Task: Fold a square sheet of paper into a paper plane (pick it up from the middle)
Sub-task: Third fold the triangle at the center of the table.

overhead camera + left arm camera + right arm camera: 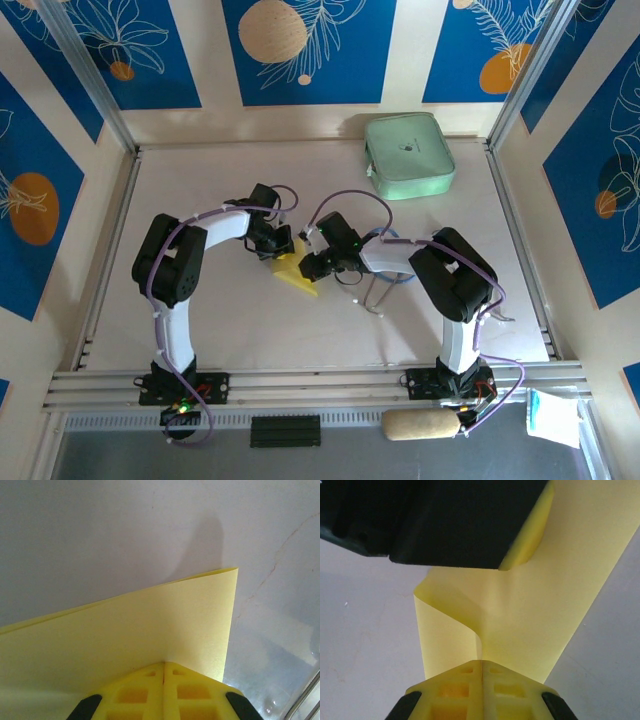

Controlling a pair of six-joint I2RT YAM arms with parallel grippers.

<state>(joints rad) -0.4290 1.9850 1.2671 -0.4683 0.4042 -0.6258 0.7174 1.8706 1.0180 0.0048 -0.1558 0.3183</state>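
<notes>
The left gripper [164, 666] has its jaws pressed tight together on one edge of the square sheet of paper [150, 625]. The sheet is folded over, and two thin yellow layers show along its other edge. It is in the middle of the counter [200, 200], between the two arms. From above it looks too small to tell if it rests on the counter or hangs just over it.

To the right, the right gripper [482, 664] also has its jaws clamped on the paper. The sheet curls into a soft wave just past them.

The paper looks very light, thin and floppy. It will likely crease easily, and it could tear if the arms pull apart. The best hold seems to be a flat edge near the fold, with a gentle pull.

At the back, just right of centre, lies the mint-green case [408, 155], well apart.
</notes>
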